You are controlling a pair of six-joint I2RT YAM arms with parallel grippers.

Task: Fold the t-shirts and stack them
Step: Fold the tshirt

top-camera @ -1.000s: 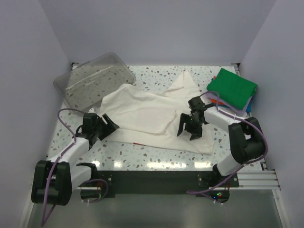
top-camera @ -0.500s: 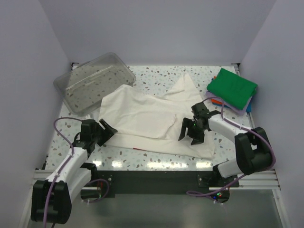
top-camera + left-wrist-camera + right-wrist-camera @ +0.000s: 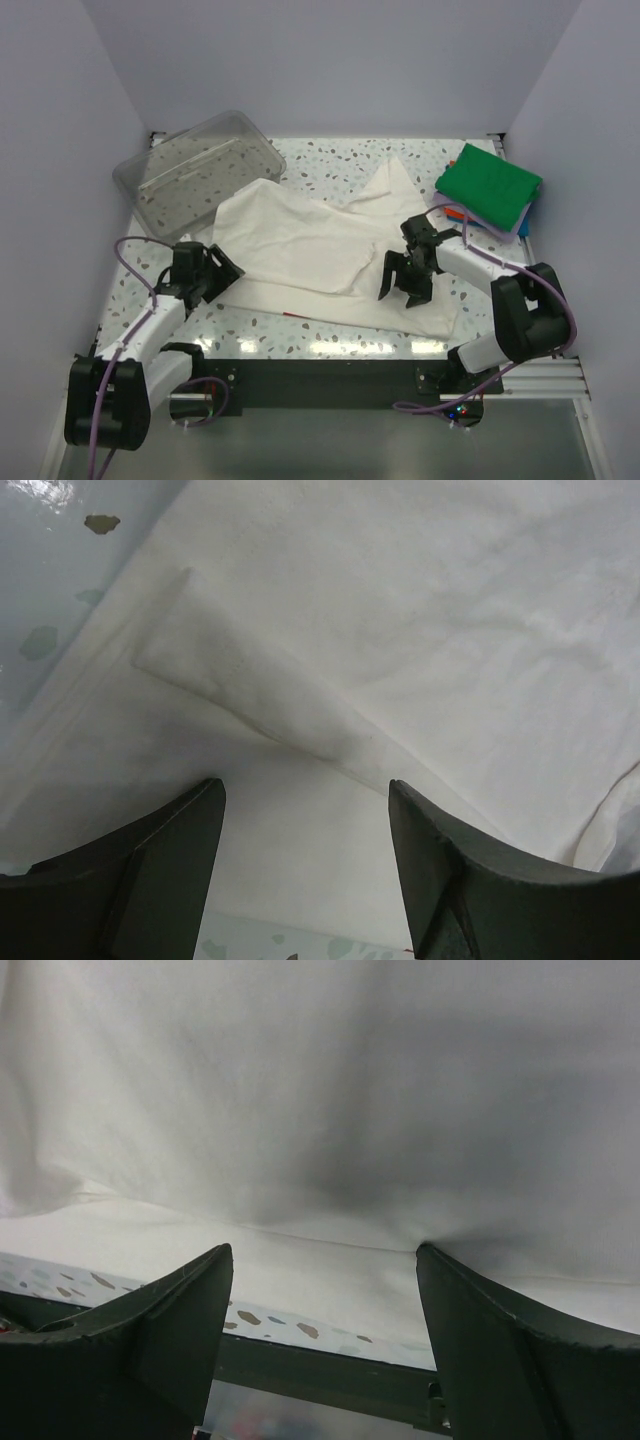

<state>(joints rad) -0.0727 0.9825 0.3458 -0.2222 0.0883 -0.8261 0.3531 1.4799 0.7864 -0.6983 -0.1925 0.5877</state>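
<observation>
"What's over on the left?"

"A clear plastic tub [image 3: 165,175], sitting askew at the back-left of the tabletop [image 3: 330,160]. In front of it the left claw [image 3: 226,272] is down low at the near-left edge of the cream-white t-shirt [image 3: 300,245]."

"Has it got hold of the cloth?"

"No. Its jaws stand wide apart with nothing between them. From its wrist view, a folded flap of the shirt lies flat just ahead of the fingers [image 3: 150,880], and a bit of speckled tabletop shows off to one side."

"And the shirt itself?"

"It's spread out, rumpled, across the middle of the tabletop. One corner lies up beside the tub, a pointed part reaches toward the back, and the rest trails to the near right."

"The other arm?"

"The right claw [image 3: 403,284] is over the right part of the shirt, pointing down, jaws just as wide, gripping nothing. Its wrist view shows plain pale cloth beyond the fingers [image 3: 150,1330] and a strip of tabletop at the near edge. Whether the tips touch the cloth, I can't tell."

"And on the far right?"

"The stack of folded t-shirts [image 3: 488,183], green on top with slivers of other colours under it. It sits at the back-right corner, near the cream shirt's right edge."
</observation>
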